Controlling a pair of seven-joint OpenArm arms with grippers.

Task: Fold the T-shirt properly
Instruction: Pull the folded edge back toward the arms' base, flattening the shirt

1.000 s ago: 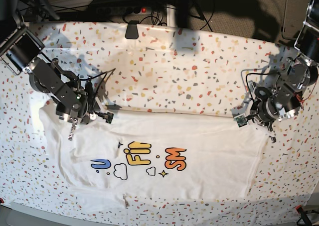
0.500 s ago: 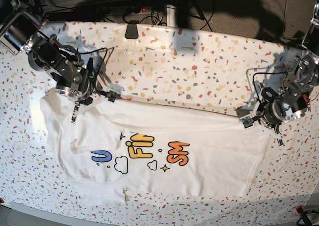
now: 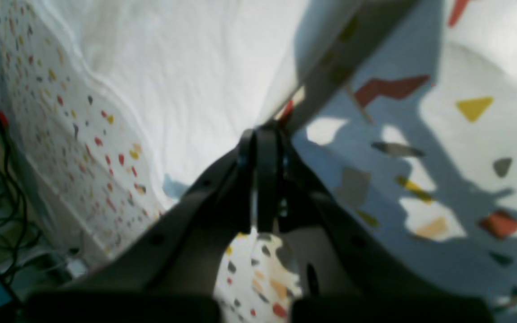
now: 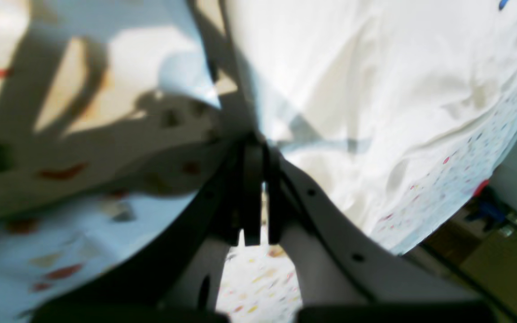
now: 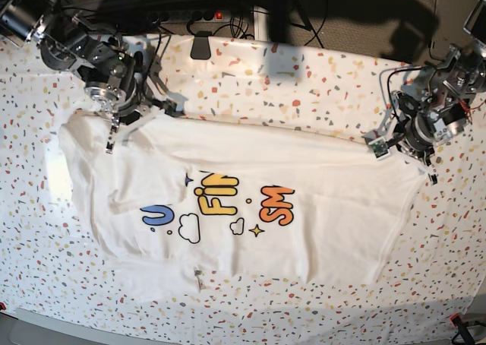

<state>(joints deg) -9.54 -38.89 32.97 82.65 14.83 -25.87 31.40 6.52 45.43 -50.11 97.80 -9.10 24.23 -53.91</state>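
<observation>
Left wrist view: the left gripper (image 3: 265, 134) is seen with its jaws pressed together, and a fold of the white T-shirt (image 3: 186, 76) is pinched between them, as far as the blurred picture allows. The speckled tablecloth (image 3: 465, 148) lies beneath.

Right wrist view: the right gripper (image 4: 258, 143) is likewise clamped on an edge of the T-shirt (image 4: 375, 80), which is spread away towards the table's rim.

Base view: the T-shirt (image 5: 319, 208) is laid across the middle of the tablecloth (image 5: 288, 87), print upward, with its far edge held at both ends by the left gripper (image 5: 383, 145) and the right gripper (image 5: 114, 121). A fold is already visible; the folding itself is judged to be partly done.
</observation>
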